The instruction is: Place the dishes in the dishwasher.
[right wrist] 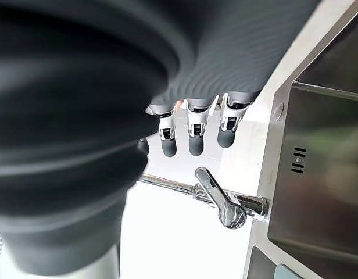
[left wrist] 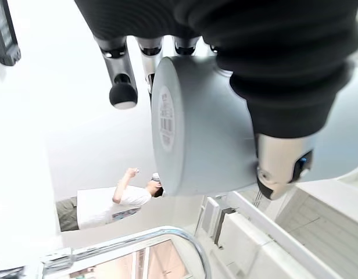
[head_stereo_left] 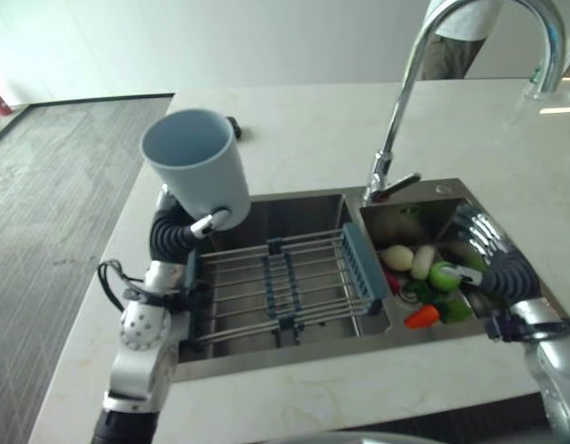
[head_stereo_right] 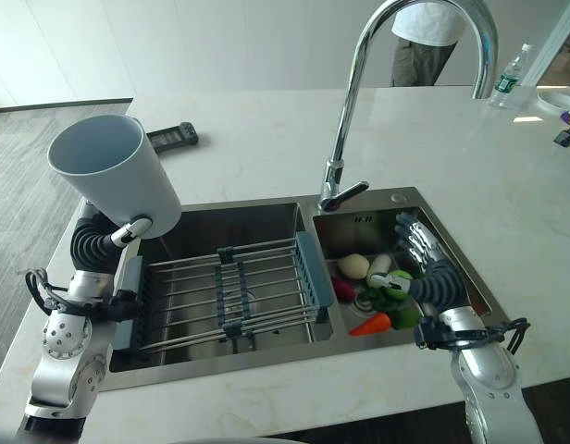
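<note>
A pale blue cup is held up, tilted, over the left edge of the sink, with its mouth facing up and away. My left hand is shut on its base. In the left wrist view the fingers and the thumb wrap round the cup. My right hand hovers over the right basin with straight fingers and holds nothing. Its fingers point toward the tap lever.
A blue-ended wire rack spans the left basin of the steel sink. Toy vegetables lie in the right basin. A tall tap rises between the basins. A black device and a bottle sit on the counter, and a person stands behind it.
</note>
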You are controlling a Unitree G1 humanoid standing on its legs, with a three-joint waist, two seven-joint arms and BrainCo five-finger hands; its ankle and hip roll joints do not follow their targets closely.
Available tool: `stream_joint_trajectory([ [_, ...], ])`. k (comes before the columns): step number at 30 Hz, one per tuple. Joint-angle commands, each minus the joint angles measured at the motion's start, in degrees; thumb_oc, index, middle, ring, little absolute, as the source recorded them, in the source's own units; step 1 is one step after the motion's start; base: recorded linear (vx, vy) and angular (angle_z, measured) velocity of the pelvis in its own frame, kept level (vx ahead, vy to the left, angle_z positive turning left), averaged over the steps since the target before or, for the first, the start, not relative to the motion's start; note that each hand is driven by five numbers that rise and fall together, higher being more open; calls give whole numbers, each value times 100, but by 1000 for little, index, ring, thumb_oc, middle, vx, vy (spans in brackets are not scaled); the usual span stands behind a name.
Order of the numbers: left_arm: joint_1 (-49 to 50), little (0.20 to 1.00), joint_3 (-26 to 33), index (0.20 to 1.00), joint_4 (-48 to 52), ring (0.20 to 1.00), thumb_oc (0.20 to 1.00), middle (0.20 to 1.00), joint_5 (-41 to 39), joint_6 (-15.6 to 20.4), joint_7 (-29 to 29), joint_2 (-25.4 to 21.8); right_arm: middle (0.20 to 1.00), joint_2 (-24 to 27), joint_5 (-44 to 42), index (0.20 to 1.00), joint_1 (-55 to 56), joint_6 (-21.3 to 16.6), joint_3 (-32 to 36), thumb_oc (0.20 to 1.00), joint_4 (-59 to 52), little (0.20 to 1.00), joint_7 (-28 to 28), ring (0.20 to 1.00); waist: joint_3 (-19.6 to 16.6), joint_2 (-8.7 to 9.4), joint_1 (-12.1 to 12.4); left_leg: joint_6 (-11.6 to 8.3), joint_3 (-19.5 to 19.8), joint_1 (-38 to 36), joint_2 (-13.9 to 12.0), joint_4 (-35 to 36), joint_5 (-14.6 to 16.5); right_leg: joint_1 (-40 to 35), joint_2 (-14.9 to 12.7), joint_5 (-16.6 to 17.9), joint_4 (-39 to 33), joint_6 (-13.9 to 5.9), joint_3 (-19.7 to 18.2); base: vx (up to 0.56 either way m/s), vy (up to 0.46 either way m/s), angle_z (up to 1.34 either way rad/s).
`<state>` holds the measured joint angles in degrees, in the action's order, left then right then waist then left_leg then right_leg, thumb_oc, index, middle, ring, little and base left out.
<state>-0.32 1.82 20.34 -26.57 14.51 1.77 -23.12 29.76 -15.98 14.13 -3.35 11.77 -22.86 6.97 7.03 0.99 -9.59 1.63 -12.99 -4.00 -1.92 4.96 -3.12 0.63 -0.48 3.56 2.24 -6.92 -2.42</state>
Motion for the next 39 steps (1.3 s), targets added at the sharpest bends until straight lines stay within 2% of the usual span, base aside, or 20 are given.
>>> stream_joint_trajectory([
  [1,-466,200,51,200,47,200,200,200,-379,515,157,-279,1000,-47,-185,1000,-641,-598,-99,1000,-127,1000,-474,1000,-146,34,54,-96,527,27,77,4,288,5,133,-211,1311,-92,-27,-311,-294,47],
  [3,-648,200,-10,200,49,200,200,200,-339,425,106,-264,1000,-143,-55,1000,-865,-640,-263,1000,-55,1000,-645,1000,-140,44,110,-141,651,115,64,4,207,-185,110,-347,1016,-60,-205,-209,-294,45],
  [5,-752,200,-16,200,161,200,200,200,-495,295,6,-350,1000,-163,-12,1000,-1002,-614,-413,1000,-109,1000,-783,1000,-180,100,400,-336,683,451,-29,4,35,-928,-3,-758,-122,99,115,-302,-573,24],
  [6,-595,200,135,200,261,200,200,200,-738,292,49,-362,1000,-92,-108,1000,-1051,-576,-402,1000,-152,1000,-693,1000,-140,137,533,-519,568,679,-217,4,-118,-1245,4,-718,-708,172,236,-275,-562,-5],
  [7,-577,200,148,200,264,200,200,200,-756,291,55,-355,1000,-86,-124,1000,-1052,-572,-399,1000,-157,1000,-675,1000,-134,134,540,-533,561,694,-236,4,-134,-1250,15,-717,-723,182,236,-259,-500,-19],
  [12,-46,200,245,200,297,200,200,200,-781,563,40,-212,1000,4,-202,1000,-1078,-509,-339,1000,-284,1000,-440,1000,96,-49,570,-883,283,1003,-777,4,-603,-1012,139,-691,-724,326,574,-261,-283,4],
  [15,139,200,311,200,266,200,200,200,-833,669,203,-221,1000,66,-321,1000,-1016,-651,-267,1000,-235,1000,-490,1000,121,-84,508,-797,-216,753,-741,-65,-471,-979,73,-654,-724,358,849,-245,-95,33],
  [16,176,200,354,200,283,200,200,200,-873,687,230,-223,1000,76,-349,1000,-990,-713,-240,1000,-234,1000,-477,1000,134,-41,491,-706,-284,660,-657,-316,-277,-970,-5,-625,-724,371,900,-264,-9,77],
  [17,215,200,415,200,328,200,200,200,-962,694,264,-226,1000,109,-335,1000,-965,-774,-194,1000,-263,1000,-518,1000,122,31,450,-540,-311,540,-517,-821,229,-891,-141,-536,-724,364,946,-283,24,80],
  [19,120,200,395,200,394,200,200,200,-1072,647,242,-217,1000,82,-65,1000,-1036,-795,-219,1000,-257,1000,-793,1000,46,32,331,-471,-476,97,-529,-1271,620,-686,-230,-338,-724,348,1112,-344,141,131],
  [20,32,200,306,200,383,200,200,200,-1139,636,283,-206,1000,29,57,1000,-1042,-807,-221,1000,-238,1000,-943,1000,-20,-31,250,-558,-590,-274,-636,-1107,581,-620,-233,-283,-724,349,1352,-279,209,176],
  [21,21,200,294,200,379,200,200,200,-1123,639,254,-206,1000,17,56,1000,-1040,-823,-223,1000,-234,1000,-923,1000,-37,-39,236,-571,-606,-314,-648,-1058,558,-605,-234,-273,-724,351,1392,-199,279,148],
  [24,-96,200,91,200,217,200,200,200,-1375,747,520,-266,1000,61,183,1000,-924,-808,-18,1000,-165,1000,-1142,1000,-238,-157,51,-784,-1416,-851,-929,-24,329,-575,-399,-270,-724,226,2160,-133,398,165],
  [25,-99,200,67,200,147,200,200,200,-1414,805,560,-284,1000,97,170,1000,-898,-831,25,1000,-126,1000,-1131,1000,-252,-161,40,-821,-1544,-814,-977,4,303,-585,-456,-256,-724,205,2320,-78,430,247],
  [26,-102,200,37,200,93,200,200,200,-1422,860,535,-298,1000,136,138,1000,-885,-867,60,1000,-81,1000,-1081,1000,-278,-179,19,-859,-1536,-763,-1009,4,292,-602,-492,-274,-724,175,2441,-95,486,343],
  [31,116,200,239,200,210,200,200,200,-1407,895,471,-321,1000,78,103,1000,-1267,-755,-164,1000,-55,1000,-1077,1000,-251,-224,466,-783,-1138,-547,-708,4,350,-649,-876,-52,-684,-123,2894,-35,467,122],
  [34,-12,200,333,200,376,200,200,200,-1372,655,405,-310,1000,-118,417,1000,-1388,-688,-433,1000,-88,1000,-1215,1000,-186,-176,774,-641,-854,-527,-400,4,553,-584,-1369,338,-469,-300,3321,22,401,58],
  [36,-145,200,294,200,418,200,200,200,-1234,536,303,-277,1000,-201,467,1000,-1458,-696,-504,1000,-32,1000,-1273,1000,-164,-156,912,-527,-601,-488,-236,4,640,-505,-1616,444,-133,-335,3388,58,395,66],
  [37,-238,200,254,200,427,200,200,200,-1138,458,204,-266,1000,-235,468,1000,-1520,-697,-552,1000,20,1000,-1260,1000,-150,-161,992,-424,-425,-457,-136,4,678,-413,-1758,412,323,-322,3391,81,409,62],
  [39,-302,200,218,200,370,200,200,200,-1132,415,200,-243,1000,-246,473,1000,-1529,-708,-599,1000,49,1000,-1225,1000,-137,-181,1039,-328,-284,-410,-74,4,656,-336,-1726,189,834,-232,3261,47,317,59],
])
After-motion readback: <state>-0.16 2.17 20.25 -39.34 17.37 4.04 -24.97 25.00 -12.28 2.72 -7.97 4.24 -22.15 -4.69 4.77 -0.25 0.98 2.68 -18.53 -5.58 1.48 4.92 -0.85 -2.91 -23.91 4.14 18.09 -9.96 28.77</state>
